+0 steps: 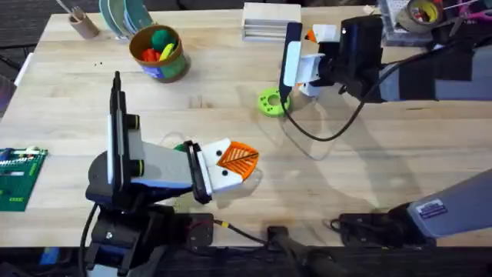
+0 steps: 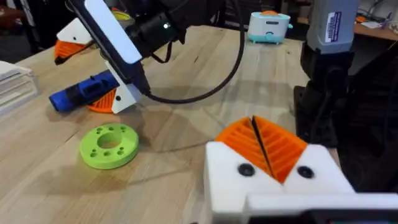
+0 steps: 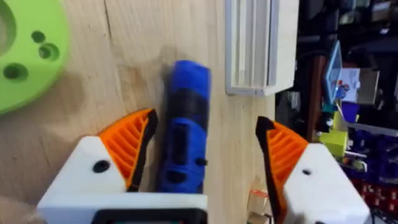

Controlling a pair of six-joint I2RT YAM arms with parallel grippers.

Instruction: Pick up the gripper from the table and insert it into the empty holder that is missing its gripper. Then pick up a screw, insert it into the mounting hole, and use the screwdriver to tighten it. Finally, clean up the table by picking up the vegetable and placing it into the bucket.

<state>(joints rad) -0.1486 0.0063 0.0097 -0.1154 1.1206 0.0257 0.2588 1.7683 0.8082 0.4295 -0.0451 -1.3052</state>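
Overhead, two grippers appeared: the left gripper (image 1: 240, 163) closed, pads together, holding nothing; the right gripper (image 3: 202, 155) spread wide around one screwdriver (image 3: 184, 127) lying beside one green disc (image 1: 270, 101).

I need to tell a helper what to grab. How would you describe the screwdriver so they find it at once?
Look at the far right part of the table, beside the white block. The screwdriver lies flat between the right gripper's open orange pads. It is a chunky blue cylinder, unlike the flat lime-green disc nearby.
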